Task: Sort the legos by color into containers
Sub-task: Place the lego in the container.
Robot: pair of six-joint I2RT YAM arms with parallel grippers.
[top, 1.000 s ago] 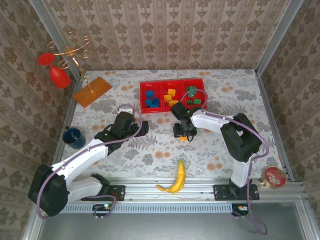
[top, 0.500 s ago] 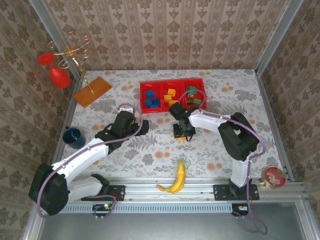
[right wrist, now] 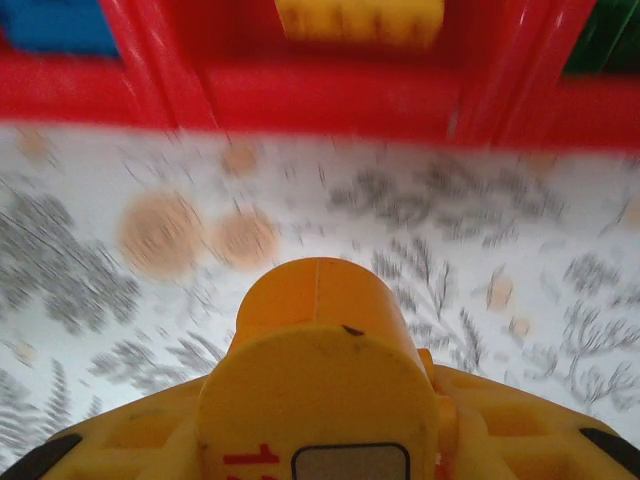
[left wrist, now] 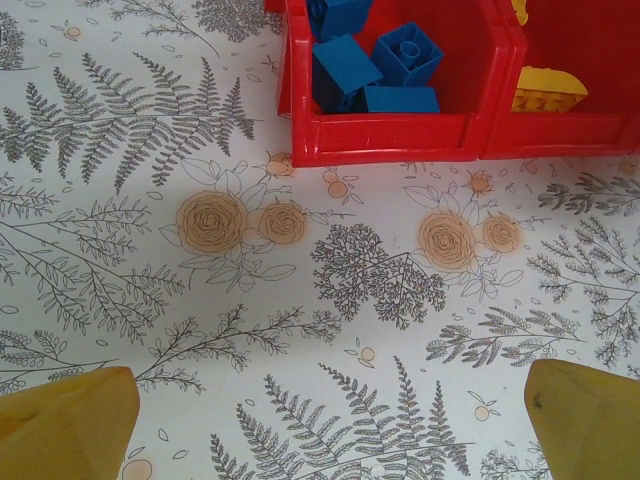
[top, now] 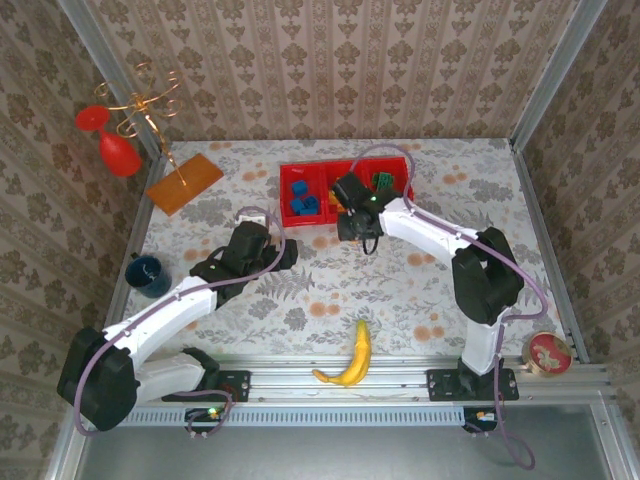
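Hovering right gripper [top: 363, 238], lego [right wrist: 318, 300] clamped, beside tray [top: 286, 190]

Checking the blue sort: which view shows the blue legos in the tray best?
The left wrist view: the blue legos lie sharp and close, studs visible, inside the red tray, in its end compartment. The top external view shows them small. The right wrist view catches a blurred blue patch, top left.

R gripper [top: 366, 240] carried lego [right wrist: 318, 305] to tray [top: 286, 173].

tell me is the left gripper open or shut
Open. The left gripper has its fingertips far apart, nothing between them.
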